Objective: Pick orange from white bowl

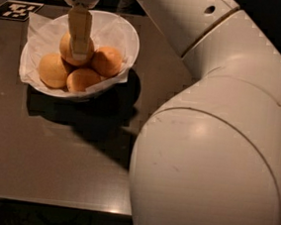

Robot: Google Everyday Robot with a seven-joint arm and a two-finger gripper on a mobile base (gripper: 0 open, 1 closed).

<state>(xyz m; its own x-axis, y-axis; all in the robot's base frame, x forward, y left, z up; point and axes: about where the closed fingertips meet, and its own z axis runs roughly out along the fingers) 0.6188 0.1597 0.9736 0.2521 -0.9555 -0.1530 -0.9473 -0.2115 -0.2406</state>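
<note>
The white bowl [133, 40], lined with crinkled white paper, stands at the table's back left. It holds several oranges. The orange [65, 47], the largest and yellowish, sits on top at the back of the pile. My gripper [79, 54] comes straight down from above and is still above the bowl. Its tan lower part hovers above the orange and covers its middle. The far side of the orange is hidden.
A deeper-orange fruit [107, 60] lies right of the orange, and two paler ones [52, 70] [83, 79] lie in front. A black-and-white marker tag [16, 10] lies at the back left. My bulky white arm [217, 142] fills the right half over the brown table [52, 151].
</note>
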